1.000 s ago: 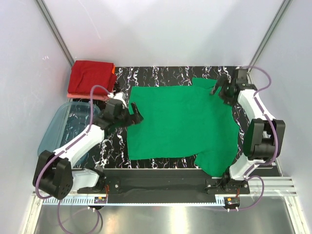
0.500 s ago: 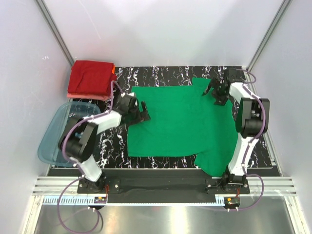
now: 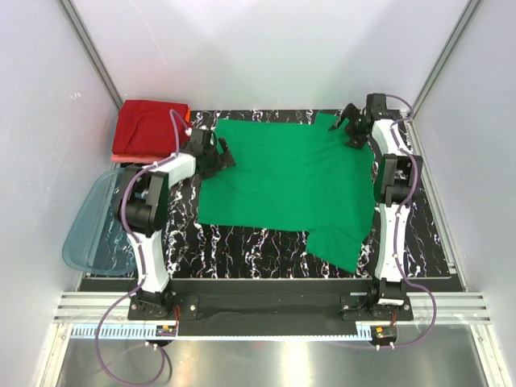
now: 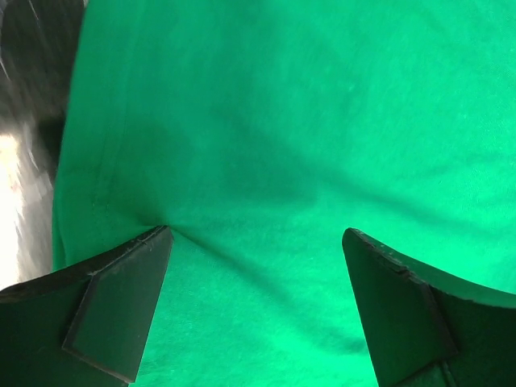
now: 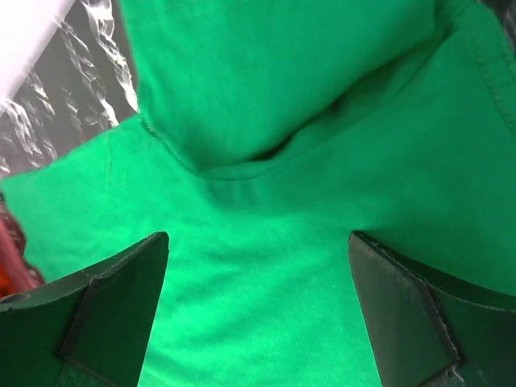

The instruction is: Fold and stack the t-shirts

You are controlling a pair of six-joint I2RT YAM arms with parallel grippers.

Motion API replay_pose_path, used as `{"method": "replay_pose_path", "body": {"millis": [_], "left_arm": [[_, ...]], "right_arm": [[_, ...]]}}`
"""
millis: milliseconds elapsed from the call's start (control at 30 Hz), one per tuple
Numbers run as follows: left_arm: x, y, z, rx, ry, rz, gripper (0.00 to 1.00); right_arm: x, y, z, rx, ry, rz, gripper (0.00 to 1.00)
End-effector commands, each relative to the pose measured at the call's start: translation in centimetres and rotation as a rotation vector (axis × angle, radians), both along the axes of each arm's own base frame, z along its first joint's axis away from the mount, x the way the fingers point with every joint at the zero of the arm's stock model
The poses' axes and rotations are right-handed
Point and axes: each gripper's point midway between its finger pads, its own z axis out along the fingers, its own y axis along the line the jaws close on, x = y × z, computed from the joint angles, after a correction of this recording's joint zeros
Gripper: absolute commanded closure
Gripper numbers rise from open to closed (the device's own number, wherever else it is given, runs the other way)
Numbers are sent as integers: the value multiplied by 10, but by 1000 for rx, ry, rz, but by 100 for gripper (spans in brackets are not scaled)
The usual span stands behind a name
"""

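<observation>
The bright green t-shirt lies spread flat on the black marbled table, with one sleeve toward the near right. My left gripper is open at the shirt's far-left edge. In the left wrist view its jaws stand wide apart with green cloth under them. My right gripper is open at the far-right sleeve. The right wrist view shows cloth between the jaws and the creased sleeve ahead. Folded dark red shirts are stacked at the far left on a salmon-pink one.
A translucent blue tub sits at the left table edge, just nearer than the folded stack. White walls enclose the far side and both sides. A bare strip of marbled table shows beyond the sleeve.
Both arms have reached toward the far side. The green shirt has shifted away and to the left with them, and bare table now shows along its near edge.
</observation>
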Motion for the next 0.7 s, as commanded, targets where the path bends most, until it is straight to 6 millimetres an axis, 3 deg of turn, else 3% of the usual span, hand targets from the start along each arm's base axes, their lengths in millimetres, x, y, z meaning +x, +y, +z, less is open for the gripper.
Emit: {"method": "replay_pose_path", "body": {"millis": [0, 33, 67, 167, 200, 233, 267, 300, 333, 367, 400, 467, 533, 567, 600, 633, 667], "left_arm": [[24, 7, 15, 1, -15, 8, 5], [28, 6, 23, -7, -25, 7, 5], [32, 5, 42, -12, -53, 4, 5], [30, 5, 74, -15, -104, -6, 5], [26, 6, 100, -20, -148, -10, 5], [22, 7, 115, -23, -172, -17, 5], [14, 8, 140, -20, -222, -35, 5], [5, 11, 149, -13, -223, -42, 5], [-2, 14, 159, -1, -237, -41, 5], [-19, 20, 173, 6, -258, -43, 5], [-29, 22, 177, 10, -265, -43, 5], [-60, 33, 182, 27, -278, -27, 5], [-84, 40, 176, 31, -257, -15, 5], [-107, 44, 166, 27, -241, -9, 5], [-118, 45, 160, 25, -229, -6, 5], [-128, 47, 152, 18, -216, -2, 5], [-147, 50, 136, 19, -188, 0, 5]], "right_arm": [[19, 13, 11, 99, -16, 37, 1], [23, 17, 21, 116, -36, 52, 1], [28, 22, 45, 143, -81, 75, 0], [26, 28, 85, 157, -146, 113, 0], [22, 28, 91, 148, -152, 128, 0], [16, 27, 125, 128, -199, 133, 0], [11, 22, 139, 109, -211, 126, 0], [-1, 17, 162, 68, -233, 109, 0], [-8, 12, 174, 44, -243, 95, 0], [-21, 8, 166, 23, -194, 73, 0], [-35, -4, 201, -45, -244, 22, 0], [-61, -15, 213, -103, -223, -25, 0], [-105, -32, 223, -172, -191, -137, 1], [-131, -36, 191, -183, -94, -169, 0], [-156, -40, 213, -191, -130, -228, 0], [-173, -41, 207, -191, -109, -248, 0], [-200, -40, 171, -191, -17, -258, 0]]}}
